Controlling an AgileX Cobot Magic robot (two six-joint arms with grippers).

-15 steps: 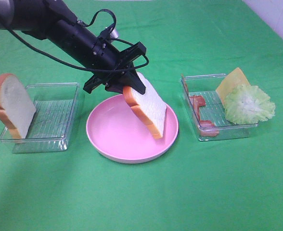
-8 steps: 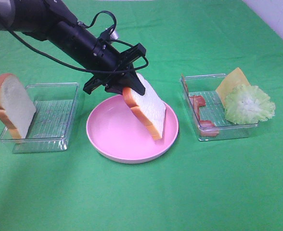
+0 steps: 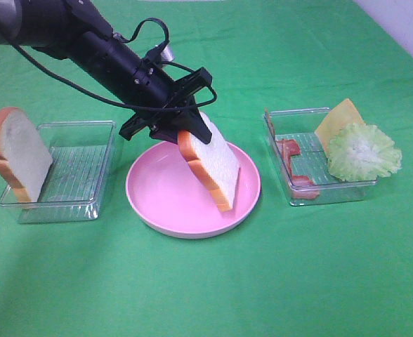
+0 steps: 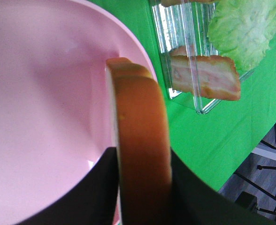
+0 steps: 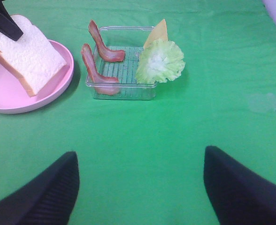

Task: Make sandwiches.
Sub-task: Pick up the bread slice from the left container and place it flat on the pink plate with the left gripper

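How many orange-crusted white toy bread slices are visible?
2. One bread slice leans on the left clear plastic tray's outer edge; the other bread slice tilts over the round pink plate, between the left end effector's jaws.

The green-covered bench is viewed by the exterior camera from high in front, angled down, so that the whole layout is taken in. The left wrist camera is set very close, aimed along the left jaws onto the white toy bread slice and the round pink plate. The right wrist camera is held well back, aimed across the bench between the right jaws. Plate, slice and the clear plastic tray on the right are shared by all three views.
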